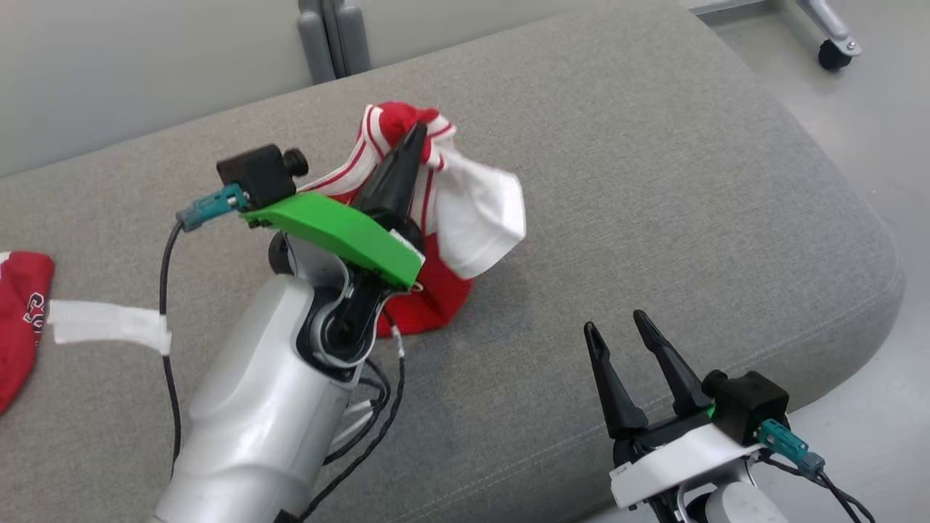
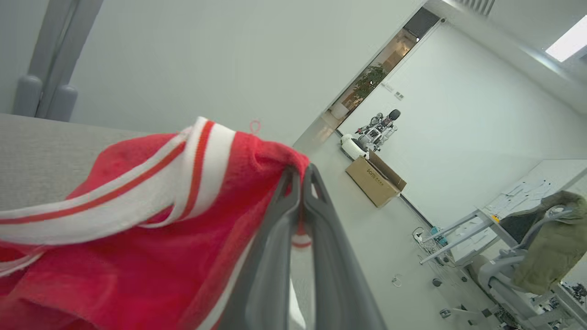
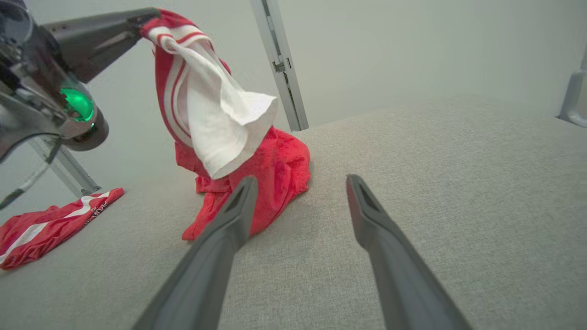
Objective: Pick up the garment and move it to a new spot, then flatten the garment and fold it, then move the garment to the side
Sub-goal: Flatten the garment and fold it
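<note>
Closest to us, at the lower right, our right end effector (image 1: 615, 322) has its two dark fingers spread wide apart. It hangs over the front part of the grey cushion (image 1: 654, 181) and points toward the garment. A bit further in, on the left, our pale left arm reaches up and forward. Our left end effector (image 1: 415, 134) has its fingers pressed together, pinching the top of the red and white garment (image 1: 476, 214). The garment is pulled up into a point near the middle of the cushion. Its red bottom part rests on the cushion, and a white flap hangs down on the right side. Off to the far left, another red cloth (image 1: 22, 305) lies flat on the cushion, with a white strip (image 1: 109, 323) just beside it. Behind the cushion we see a pale wall (image 1: 145, 65) and a grey post (image 1: 334, 36).
</note>
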Robot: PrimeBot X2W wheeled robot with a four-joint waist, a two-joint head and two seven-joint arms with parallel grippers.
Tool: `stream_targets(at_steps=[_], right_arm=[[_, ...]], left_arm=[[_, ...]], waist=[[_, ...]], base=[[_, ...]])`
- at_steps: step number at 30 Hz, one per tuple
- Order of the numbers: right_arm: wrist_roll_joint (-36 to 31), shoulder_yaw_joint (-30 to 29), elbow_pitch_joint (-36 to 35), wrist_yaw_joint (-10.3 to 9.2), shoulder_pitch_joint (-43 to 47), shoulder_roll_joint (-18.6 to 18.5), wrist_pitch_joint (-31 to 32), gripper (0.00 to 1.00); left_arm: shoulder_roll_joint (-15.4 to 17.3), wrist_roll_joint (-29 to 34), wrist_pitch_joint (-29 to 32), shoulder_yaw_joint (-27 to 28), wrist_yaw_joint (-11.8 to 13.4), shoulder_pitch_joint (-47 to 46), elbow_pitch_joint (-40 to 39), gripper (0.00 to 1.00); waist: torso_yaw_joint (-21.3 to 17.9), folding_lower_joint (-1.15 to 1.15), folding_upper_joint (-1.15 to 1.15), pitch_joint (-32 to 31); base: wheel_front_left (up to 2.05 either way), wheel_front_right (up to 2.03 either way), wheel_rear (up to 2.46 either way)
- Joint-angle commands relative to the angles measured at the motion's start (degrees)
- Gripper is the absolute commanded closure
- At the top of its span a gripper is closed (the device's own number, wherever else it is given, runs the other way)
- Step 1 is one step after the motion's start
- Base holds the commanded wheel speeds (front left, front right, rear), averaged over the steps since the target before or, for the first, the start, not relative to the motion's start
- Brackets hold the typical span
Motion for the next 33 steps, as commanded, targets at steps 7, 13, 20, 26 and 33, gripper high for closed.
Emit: stream_targets(at_steps=[7,13,20,26,33], right_arm=[[0.75,0.65,1.23,0.00,0.70,-0.13,-0.13,0.00],[0.91,1.04,2.15,0.00,1.55,-0.10,-0.13,0.00],[1.28,1.52,1.74,0.00,0.79,-0.11,-0.13,0.00],[0.96,-0.44,0.60,0.00,1.68,-0.09,-0.13,0.00],[0.28,-2.47,0.14,0.00,2.12,-0.09,-0.13,0.00]], left_arm=[[0.24,-15.20,-4.72,-5.74,8.77,-12.86,-8.12,1.00],[0.22,-24.46,-12.39,-9.60,12.86,-21.43,-6.56,1.00],[0.36,-24.96,-13.69,-9.79,12.06,-22.83,0.79,1.00],[0.98,-18.81,-13.61,-8.23,6.80,-16.62,9.86,1.00],[10.23,-15.48,-13.63,-8.52,1.04,-7.42,11.59,1.00]], waist=[[-3.79,0.00,0.00,-3.99],[-5.54,0.00,0.00,-4.06],[-6.31,0.00,0.00,-2.28],[-3.21,0.00,0.00,-0.09],[2.40,0.00,0.00,0.66]], base=[[0.00,0.00,0.00],[0.00,0.00,0.00],[0.00,0.00,0.00],[0.00,0.00,0.00],[0.00,0.00,0.00]])
